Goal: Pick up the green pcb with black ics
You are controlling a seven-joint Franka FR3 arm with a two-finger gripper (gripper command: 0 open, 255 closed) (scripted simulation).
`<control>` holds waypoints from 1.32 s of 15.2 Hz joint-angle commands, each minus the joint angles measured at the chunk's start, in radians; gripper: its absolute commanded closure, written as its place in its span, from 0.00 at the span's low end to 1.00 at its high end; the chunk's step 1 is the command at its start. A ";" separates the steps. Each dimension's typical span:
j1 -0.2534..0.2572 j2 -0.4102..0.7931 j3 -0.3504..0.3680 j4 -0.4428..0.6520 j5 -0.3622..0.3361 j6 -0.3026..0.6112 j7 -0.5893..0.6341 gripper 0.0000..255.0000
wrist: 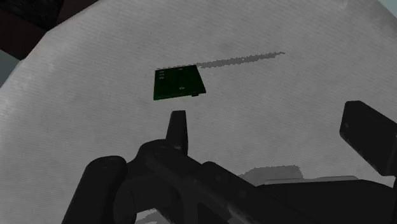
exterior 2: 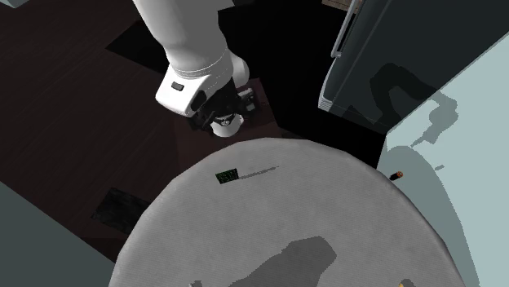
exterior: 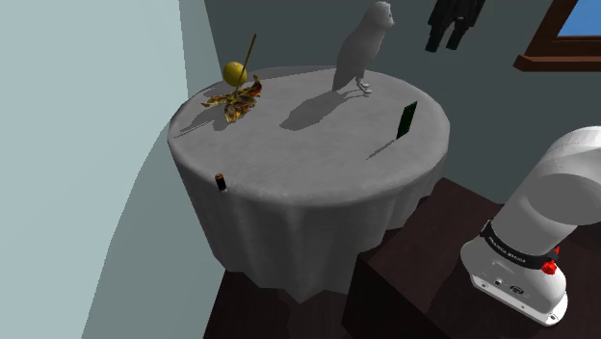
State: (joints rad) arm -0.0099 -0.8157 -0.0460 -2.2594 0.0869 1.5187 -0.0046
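The green PCB [exterior: 409, 118] is a small dark green board that stands on its edge on the round grey-clothed table [exterior: 308, 164], near the rim at the shoulder view's right. It casts a long thin shadow. In the wrist view the PCB [wrist: 178, 83] lies ahead of my gripper [wrist: 270, 130], beyond the fingertips and nearer one finger [wrist: 178, 129]. The two black fingers stand wide apart with nothing between them. In the shoulder view the gripper [exterior: 449, 39] hangs high above and behind the table's rim, apart from the board. From overhead the PCB [exterior 2: 227, 174] sits just inside the table edge below the arm's hand.
A grey bird statue [exterior: 364, 48] stands at the table's back. A yellow ball beside a brownish leaf with an upright stem lies at the back left. A small dark cylinder [exterior: 221, 181] stands by the front-left rim. The stand and arm base [exterior: 525, 260] are at the lower right.
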 commanded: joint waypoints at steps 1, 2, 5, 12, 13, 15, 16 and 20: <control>0.000 0.000 0.000 0.000 0.000 0.000 0.000 0.00; 0.006 0.009 -0.008 -0.023 -0.014 0.024 -0.034 0.00; 0.025 0.046 -0.035 -0.084 -0.057 0.098 -0.135 0.00; 0.056 0.160 -0.090 -0.181 -0.146 0.269 -0.333 0.00; 0.056 0.160 -0.090 -0.194 -0.147 0.283 -0.333 0.00; 0.055 0.161 -0.092 -0.220 -0.148 0.310 -0.334 0.00; 0.055 0.162 -0.093 -0.233 -0.149 0.324 -0.334 0.00; 0.054 0.168 -0.097 -0.277 -0.151 0.374 -0.334 0.00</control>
State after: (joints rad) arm 0.0437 -0.6490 -0.1423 -2.5296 -0.0644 1.8834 -0.3393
